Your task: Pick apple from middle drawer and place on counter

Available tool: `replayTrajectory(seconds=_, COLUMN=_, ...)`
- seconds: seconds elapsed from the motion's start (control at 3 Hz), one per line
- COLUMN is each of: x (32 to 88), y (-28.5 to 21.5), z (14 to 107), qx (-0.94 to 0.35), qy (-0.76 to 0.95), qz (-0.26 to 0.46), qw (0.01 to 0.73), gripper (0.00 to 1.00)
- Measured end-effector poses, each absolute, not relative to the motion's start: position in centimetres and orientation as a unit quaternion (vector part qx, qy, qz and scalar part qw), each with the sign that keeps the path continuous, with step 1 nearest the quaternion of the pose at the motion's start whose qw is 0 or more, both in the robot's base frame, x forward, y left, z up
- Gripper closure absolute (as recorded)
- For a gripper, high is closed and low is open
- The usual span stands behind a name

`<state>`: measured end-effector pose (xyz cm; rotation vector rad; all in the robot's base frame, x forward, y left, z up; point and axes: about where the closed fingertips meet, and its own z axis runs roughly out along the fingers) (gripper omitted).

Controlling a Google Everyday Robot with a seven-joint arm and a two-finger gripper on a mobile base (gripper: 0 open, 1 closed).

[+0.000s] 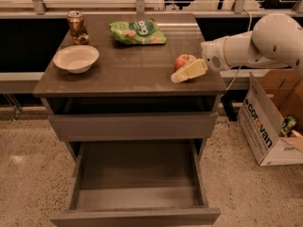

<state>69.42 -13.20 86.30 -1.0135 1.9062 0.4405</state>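
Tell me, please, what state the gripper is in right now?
Gripper: by the apple on the counter's right edge; open.

Claw [182, 73] at counter's [123, 74] right edge half-hiding apple [184, 59], arm [265, 41] cropped
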Motion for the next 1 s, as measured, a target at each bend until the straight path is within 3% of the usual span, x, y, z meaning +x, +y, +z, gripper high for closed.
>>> replayTrajectory(seconds=1.0, x=67.2, y=-17.7, z=86.7, qx=-0.464, qy=0.725, qz=0.145, qw=0.488, gripper=0.0)
